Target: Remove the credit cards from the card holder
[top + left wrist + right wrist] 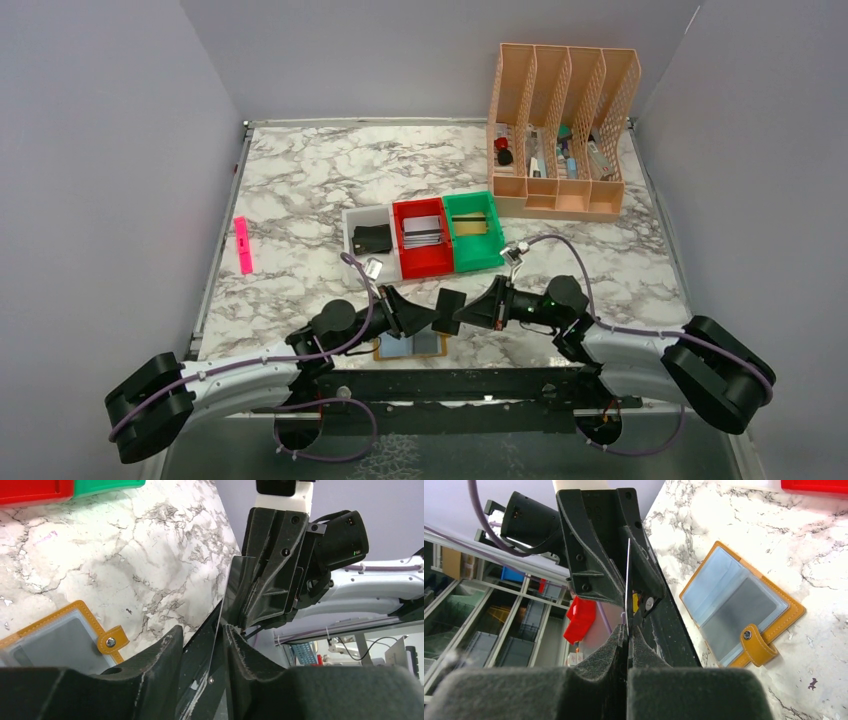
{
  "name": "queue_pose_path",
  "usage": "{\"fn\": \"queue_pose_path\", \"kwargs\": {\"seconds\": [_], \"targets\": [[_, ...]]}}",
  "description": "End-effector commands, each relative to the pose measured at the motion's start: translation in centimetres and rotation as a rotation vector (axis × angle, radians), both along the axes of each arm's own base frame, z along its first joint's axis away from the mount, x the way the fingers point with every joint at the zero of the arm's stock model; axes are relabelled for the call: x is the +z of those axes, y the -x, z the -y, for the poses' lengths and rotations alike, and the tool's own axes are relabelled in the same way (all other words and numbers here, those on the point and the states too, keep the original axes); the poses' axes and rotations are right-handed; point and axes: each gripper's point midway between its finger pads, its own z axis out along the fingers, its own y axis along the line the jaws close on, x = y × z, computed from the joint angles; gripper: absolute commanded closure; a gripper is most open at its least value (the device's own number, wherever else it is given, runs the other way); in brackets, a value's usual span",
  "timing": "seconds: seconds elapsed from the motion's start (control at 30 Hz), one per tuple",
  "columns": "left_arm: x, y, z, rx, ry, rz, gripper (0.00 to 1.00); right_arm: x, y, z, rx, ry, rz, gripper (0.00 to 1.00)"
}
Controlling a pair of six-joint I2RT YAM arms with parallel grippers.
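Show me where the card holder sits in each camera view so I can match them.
Top external: the card holder lies at bottom centre, just below the dark card.
Left wrist: card holder at lower left, partly cut off, snap tab pointing right.
Right wrist: card holder right of centre, tab at its lower right.
Shared landmark: the red bin, beyond the card holder in all three views.

Both arms reach low and inward, meeting nose to nose just above the card holder [410, 348]. The right gripper [468, 316] has its fingers pinched tight on a dark card [451, 310]. The left gripper [428, 318] faces it, fingers slightly parted either side of that card.
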Motion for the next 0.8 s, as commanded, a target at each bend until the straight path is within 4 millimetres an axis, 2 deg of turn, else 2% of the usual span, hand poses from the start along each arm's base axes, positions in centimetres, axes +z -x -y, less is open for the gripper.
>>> {"fn": "queue_pose_path", "kwargs": {"seconds": [0.0, 0.1, 0.2, 0.23, 0.43, 0.6, 0.77], "targets": [[-1.0, -0.6, -0.5, 0.037, -0.038, 0.007, 0.58, -0.4, -0.5, 0.6, -0.045, 0.03, 0.022, 0.96], [-2.0, -1.0, -0.8, 0.056, -0.117, 0.003, 0.48, -1.0, -1.2, 0.9, -0.095, 0.078, 0.018, 0.96], [-3.7, -1.9, -1.9, 0.107, -0.258, -0.017, 0.4, -1.8, -2.2, 1.5, -0.16, 0.138, 0.016, 0.96], [-3.7, -2.3, -2.3, 0.13, -0.304, -0.015, 0.38, -2.0, -2.4, 1.7, -0.182, 0.158, 0.014, 0.96], [-5.1, -4.1, -6.3, 0.269, -0.585, -0.008, 0.28, -2.8, -3.9, 2.8, -0.258, 0.286, 0.048, 0.96], [-5.5, -6.3, -9.2, 0.386, -0.734, -0.003, 0.21, -2.0, -5.4, 2.5, -0.264, 0.376, 0.114, 0.96], [-6.3, -9.3, -12.5, 0.48, -0.784, -0.08, 0.18, -1.3, -7.0, 1.8, -0.259, 0.446, 0.156, 0.98]]}}
